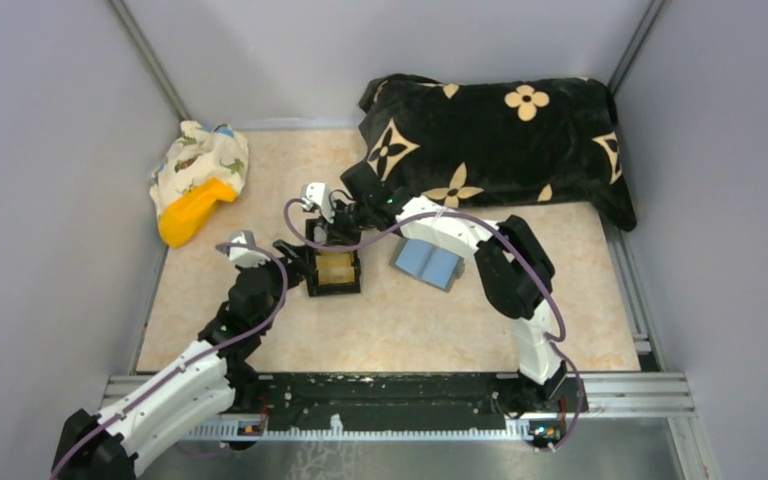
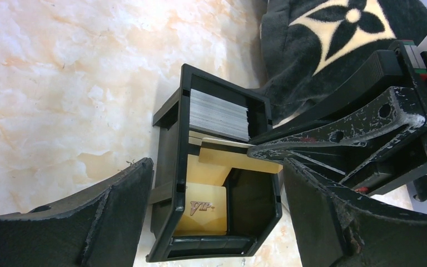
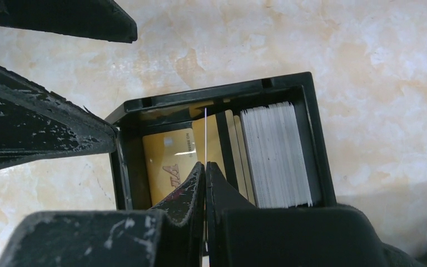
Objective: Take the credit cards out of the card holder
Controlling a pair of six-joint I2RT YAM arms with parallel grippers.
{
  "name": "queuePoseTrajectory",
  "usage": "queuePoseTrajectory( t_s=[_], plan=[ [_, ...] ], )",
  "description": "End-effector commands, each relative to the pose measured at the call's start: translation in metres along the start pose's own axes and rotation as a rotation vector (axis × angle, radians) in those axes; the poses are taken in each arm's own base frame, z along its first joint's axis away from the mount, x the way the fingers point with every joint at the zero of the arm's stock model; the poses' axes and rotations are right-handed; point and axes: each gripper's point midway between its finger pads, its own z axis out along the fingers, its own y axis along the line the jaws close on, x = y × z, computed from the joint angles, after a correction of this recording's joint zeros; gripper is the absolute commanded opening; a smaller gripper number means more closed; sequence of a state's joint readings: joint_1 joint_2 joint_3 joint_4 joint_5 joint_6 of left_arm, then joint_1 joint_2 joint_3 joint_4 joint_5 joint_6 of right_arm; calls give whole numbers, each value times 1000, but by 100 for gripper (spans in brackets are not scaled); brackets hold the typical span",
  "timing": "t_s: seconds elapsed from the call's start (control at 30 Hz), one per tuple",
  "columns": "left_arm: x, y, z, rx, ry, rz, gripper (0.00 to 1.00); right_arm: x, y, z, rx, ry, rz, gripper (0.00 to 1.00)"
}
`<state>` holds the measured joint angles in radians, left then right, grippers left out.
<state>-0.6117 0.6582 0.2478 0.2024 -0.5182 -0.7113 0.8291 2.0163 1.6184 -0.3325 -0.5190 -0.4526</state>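
A: Right fingers (image 3: pixel 205 167)?
B: Pressed together on a card (image 2: pixel 228 158). In the wrist view only its thin edge shows between the tips. The card stands on edge, dipped into the black box (image 3: pixel 211 95).

A: Left fingers (image 2: pixel 217 167)?
B: Wide apart, gripping nothing, both at the left side of the box. Only one sits close to the box. Contact not certain.

A: Where is the holder (image 1: pixel 427 264)?
B: Flat on the desk (image 1: pixel 440 320), opened out with the blue face up. It lies just right of the box, not touching it. Whether any cards remain in it is too small to tell.

A: Box contents?
B: A silver stack (image 3: pixel 275 156) on edge fills one bay. Gold cards (image 3: pixel 167 161) lean in the other bay, the one nearer the arm bases. The held card runs parallel to the silver stack and sits over the gold bay, near the divider.

A: What does the next move turn on?
B: My reading: with the card standing over the gold bay, letting go should be a straight drop. The fetch after that goes rightward from the box. The holder's long axis runs roughly across the desk, a little skewed. The right fingers are the nearer pair; the left pair is on the box's far side from the holder.
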Motion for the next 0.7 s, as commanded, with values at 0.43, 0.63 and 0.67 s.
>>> queuePoseTrajectory(
  t_s=[0.43, 0.63, 0.67],
  plan=[
    [-1, 3, 1, 10, -9, -19, 92, -10, 3, 32, -53, -32, -21, 0],
    [-1, 3, 1, 12, -7, -14, 92, 14, 3, 47, -60, 9, 9, 0],
    [-1, 3, 1, 13, -7, -14, 92, 17, 3, 48, -57, 13, 13, 0]
  ],
)
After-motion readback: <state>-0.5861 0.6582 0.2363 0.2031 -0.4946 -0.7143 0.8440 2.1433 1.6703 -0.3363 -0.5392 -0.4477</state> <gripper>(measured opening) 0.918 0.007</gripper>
